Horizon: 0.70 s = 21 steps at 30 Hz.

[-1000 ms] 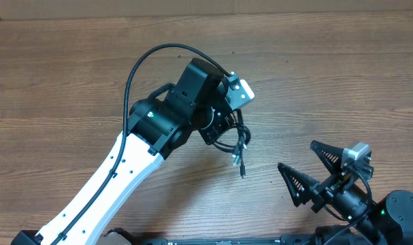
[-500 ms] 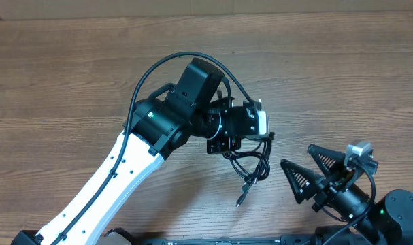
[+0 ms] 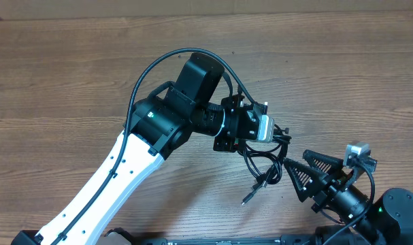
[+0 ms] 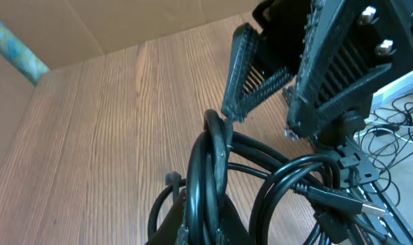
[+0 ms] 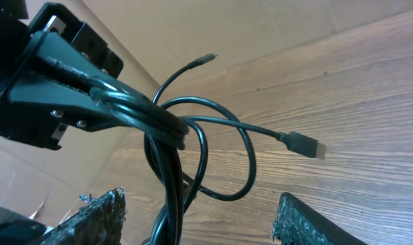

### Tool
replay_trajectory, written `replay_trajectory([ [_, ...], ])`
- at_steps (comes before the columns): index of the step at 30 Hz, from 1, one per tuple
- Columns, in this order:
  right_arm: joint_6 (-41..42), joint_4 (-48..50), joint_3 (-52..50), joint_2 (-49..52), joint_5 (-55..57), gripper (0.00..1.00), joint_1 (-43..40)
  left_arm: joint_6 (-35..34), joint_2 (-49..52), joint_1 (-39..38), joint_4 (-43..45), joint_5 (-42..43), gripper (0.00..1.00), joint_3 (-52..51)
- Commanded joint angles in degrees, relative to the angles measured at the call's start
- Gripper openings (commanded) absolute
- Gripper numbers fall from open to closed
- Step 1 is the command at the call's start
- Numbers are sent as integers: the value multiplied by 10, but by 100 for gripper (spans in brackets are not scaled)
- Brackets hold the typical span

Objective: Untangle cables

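Clamped tight on the cables (image 3: 260, 167) with the left claw (image 3: 279, 133), several strands bunched together in its grip, lifted clear of the surface (image 3: 70, 82). Hanging below that grip as loose loops, one plug end (image 3: 247, 201) dangling lowest and another poking out sideways in the right wrist view. Long run of the bundle roughly straight down from the clamp, loops fanning toward the right claw (image 3: 305, 171). Fingers of that claw apart and aimed at the bundle from just beside it, with the lower strands dropping into the gap between them in the right wrist view, touching nothing as far as can be told. Plainly the only free arm, so likely the one to take hold. Best aimed at a single loop or plug end rather than the whole bunch; otherwise merely a second grip on the same knot. Hard to tell which strand crosses which.
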Motion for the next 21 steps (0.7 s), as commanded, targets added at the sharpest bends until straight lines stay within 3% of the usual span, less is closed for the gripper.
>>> replay_trajectory([
  [1, 3, 7, 14, 1, -25, 69, -1, 6, -5, -8, 6, 34, 4, 15],
  [9, 3, 8, 14, 1, -24, 52, -1, 6, 18, -33, 33, 40, 5, 15],
  [21, 2, -18, 13, 1, 26, 12, -1, -5, 21, -37, 36, 41, 4, 15],
])
